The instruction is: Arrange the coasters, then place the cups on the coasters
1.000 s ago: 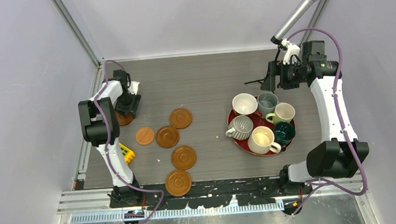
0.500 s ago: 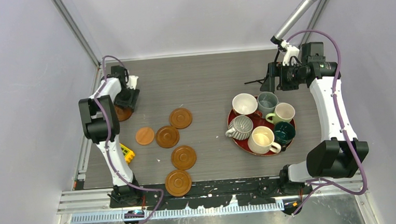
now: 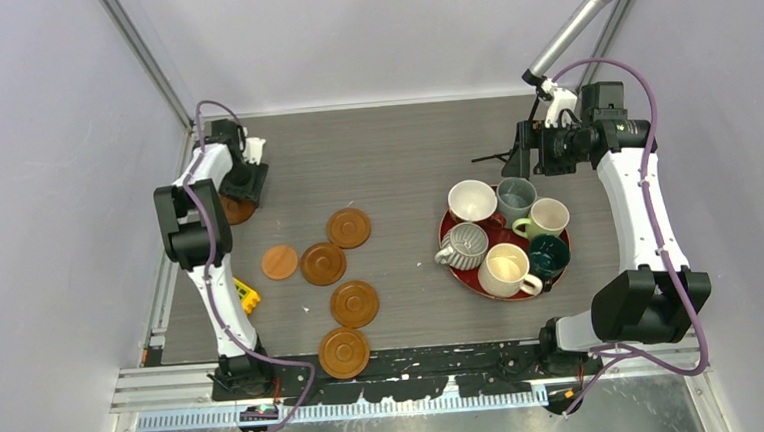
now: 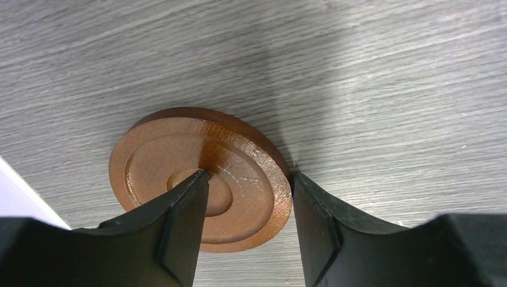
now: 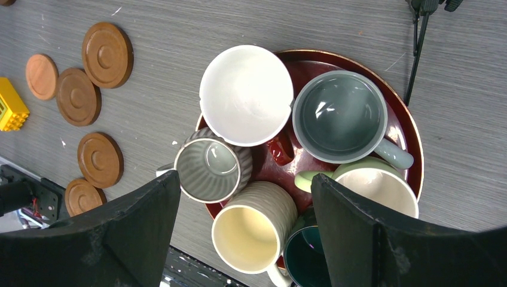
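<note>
Several brown coasters lie left of centre, among them one [image 3: 349, 227] farthest back and one [image 3: 344, 351] by the near edge. Another coaster [image 4: 200, 179] lies at the far left under my left gripper [image 4: 248, 179], which is half open on it: one fingertip [image 4: 197, 185] rests in its centre groove, the other presses its right rim. Several cups stand packed on the red tray [image 3: 483, 292]: white [image 3: 472, 200], grey-blue [image 3: 516, 198], pale green [image 3: 548, 216], ribbed grey [image 3: 463, 244], cream [image 3: 506, 268], dark teal [image 3: 549, 254]. My right gripper [image 5: 244, 177] hangs open high above the tray.
A yellow toy block [image 3: 246, 295] lies near the left arm. A small black stand [image 3: 500, 156] is behind the tray, with a microphone [image 3: 586, 13] slanting above it. A metal rail [image 3: 176, 279] borders the table's left edge.
My left gripper has moved toward the far edge, and the coaster between its fingers has shifted with it. The right arm, cups and other coasters have not moved.
</note>
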